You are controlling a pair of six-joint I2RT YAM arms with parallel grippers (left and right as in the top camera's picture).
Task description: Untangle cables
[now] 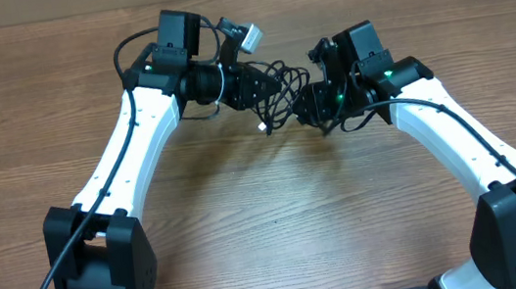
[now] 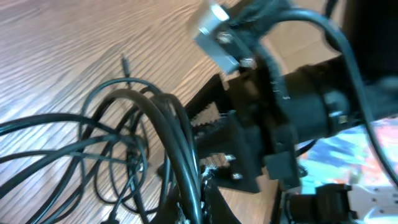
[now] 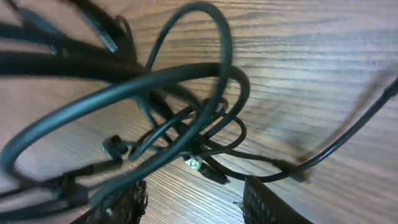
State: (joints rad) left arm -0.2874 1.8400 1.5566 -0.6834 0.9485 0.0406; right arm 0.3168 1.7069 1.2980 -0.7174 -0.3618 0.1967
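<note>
Two claws, one tangle of cables (image 1: 281,87). Left claw (image 1: 259,86) clamped on them; right claw (image 3: 193,199) parted, gripping nothing.

Matt wood-grain table (image 1: 268,222), glossy black cables (image 3: 186,74) (silver metal plug tip (image 3: 194,163)), ridged black fingers (image 3: 121,208)

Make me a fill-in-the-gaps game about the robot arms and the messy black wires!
1. The tangle of thin black cables sits ____ the left gripper and the right gripper.
2. The brown table under them is made of ____.
3. The right gripper's jaws stand ____.

Missing words: between; wood; open.
</note>
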